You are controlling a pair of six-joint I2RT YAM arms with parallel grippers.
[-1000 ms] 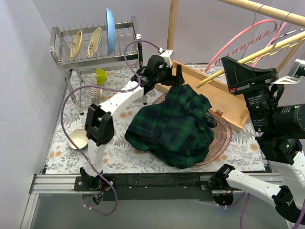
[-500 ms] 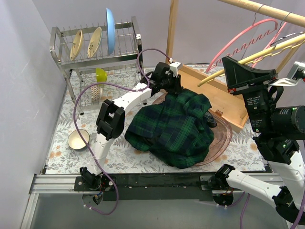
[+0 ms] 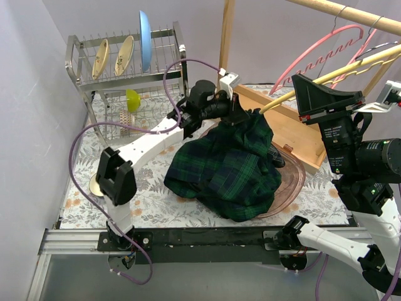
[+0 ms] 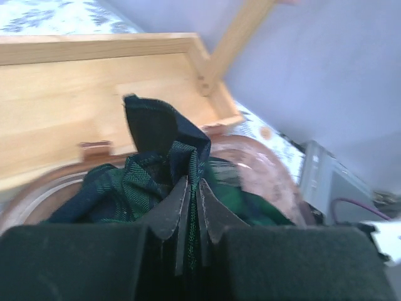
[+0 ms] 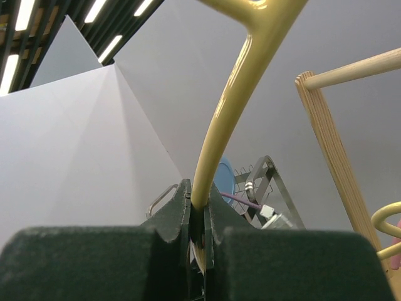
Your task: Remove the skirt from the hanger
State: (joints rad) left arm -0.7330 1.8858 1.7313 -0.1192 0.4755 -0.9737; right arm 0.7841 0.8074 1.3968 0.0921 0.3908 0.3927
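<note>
The dark green plaid skirt (image 3: pixel 225 166) lies heaped on a pinkish oval platter (image 3: pixel 296 182). Its back corner is pulled up into a peak. My left gripper (image 3: pixel 245 115) is shut on that peak; in the left wrist view the fabric (image 4: pixel 150 166) is pinched between the closed jaws (image 4: pixel 193 183). The yellow hanger (image 3: pixel 341 68) slants down from the wooden rail, and its lower tip ends beside the raised fabric. I cannot tell whether the cloth still hangs on it. My right gripper (image 3: pixel 302 93) is shut on the hanger's arm (image 5: pixel 235 81), which runs up from between the jaws (image 5: pixel 199 188).
A wooden tray (image 3: pixel 294 135) lies behind the platter. A pink hanger (image 3: pixel 319 50) hangs on the wooden rail (image 3: pixel 351 15), whose post (image 3: pixel 227 31) stands at the back. A dish rack (image 3: pixel 125 63) with plates is back left, with a small bowl (image 3: pixel 93 185) near the left arm.
My left gripper closed on the skirt's back edge and drew it up and toward the right, raising a peak of fabric. The right arm and hanger stayed put.
</note>
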